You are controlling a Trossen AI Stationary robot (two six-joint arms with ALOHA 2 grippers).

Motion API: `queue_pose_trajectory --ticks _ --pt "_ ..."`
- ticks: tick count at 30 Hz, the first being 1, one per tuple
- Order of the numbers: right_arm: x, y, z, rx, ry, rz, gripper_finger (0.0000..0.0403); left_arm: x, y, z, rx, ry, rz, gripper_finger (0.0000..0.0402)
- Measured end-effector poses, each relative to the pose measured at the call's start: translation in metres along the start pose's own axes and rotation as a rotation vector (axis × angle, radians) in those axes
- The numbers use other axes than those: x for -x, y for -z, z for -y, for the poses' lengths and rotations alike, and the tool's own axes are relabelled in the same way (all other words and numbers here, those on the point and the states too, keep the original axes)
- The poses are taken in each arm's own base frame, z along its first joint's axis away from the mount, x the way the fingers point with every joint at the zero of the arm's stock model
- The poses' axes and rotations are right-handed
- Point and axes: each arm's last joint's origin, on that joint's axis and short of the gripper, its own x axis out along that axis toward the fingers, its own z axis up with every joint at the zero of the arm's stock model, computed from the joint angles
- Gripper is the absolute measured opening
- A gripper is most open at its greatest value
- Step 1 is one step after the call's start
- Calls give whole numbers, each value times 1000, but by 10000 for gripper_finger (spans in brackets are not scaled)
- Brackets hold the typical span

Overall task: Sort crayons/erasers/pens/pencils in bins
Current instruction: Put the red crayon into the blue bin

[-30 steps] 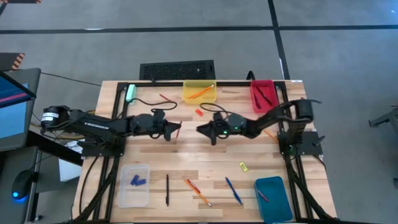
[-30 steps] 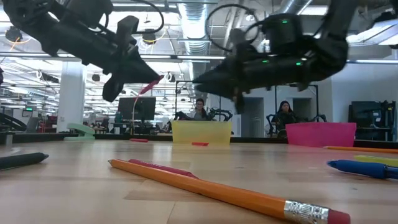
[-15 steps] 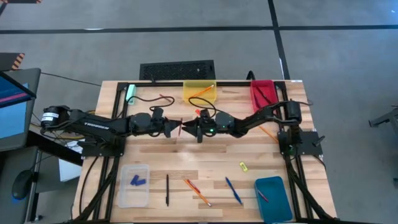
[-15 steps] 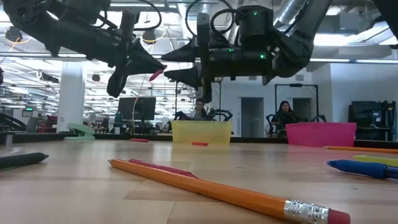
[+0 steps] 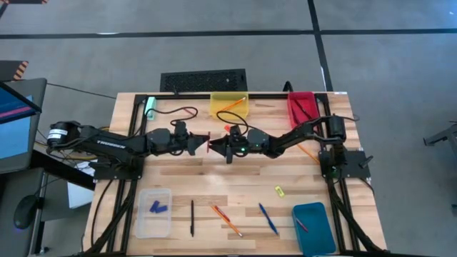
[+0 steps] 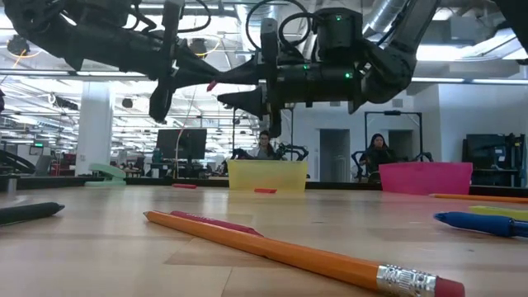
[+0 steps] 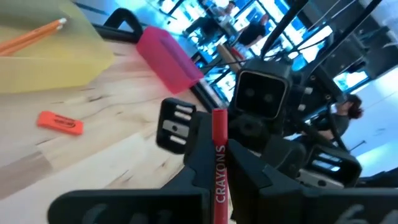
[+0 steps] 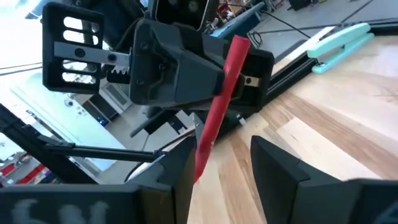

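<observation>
Above the middle of the wooden tabletop (image 5: 178, 178), two dark robot arms meet tip to tip. The left gripper (image 5: 202, 145) has its jaws clamped on a short red wax crayon (image 7: 219, 163). The right gripper (image 5: 214, 145) faces it with jaws apart around the crayon's free end, near the yellow plastic bin (image 5: 229, 107).

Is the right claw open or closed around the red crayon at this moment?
Open. In the right wrist view the right claw shows a gap between its fingers; the red crayon, gripped by the left claw, sits between them.
</observation>
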Motion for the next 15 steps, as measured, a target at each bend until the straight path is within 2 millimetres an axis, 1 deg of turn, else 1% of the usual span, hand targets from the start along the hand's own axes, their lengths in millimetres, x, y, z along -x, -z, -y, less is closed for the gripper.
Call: queue_pose_trajectory --ticks 7,9,15 --pt "0 -2 -4 15 -29 26 147 -6 4 -2 3 8 3 11" --pt "0 -1 -4 19 -30 23 141 -8 4 0 7 33 24 11" --pt "0 -1 -4 19 -33 21 111 -14 7 -2 6 64 21 11"
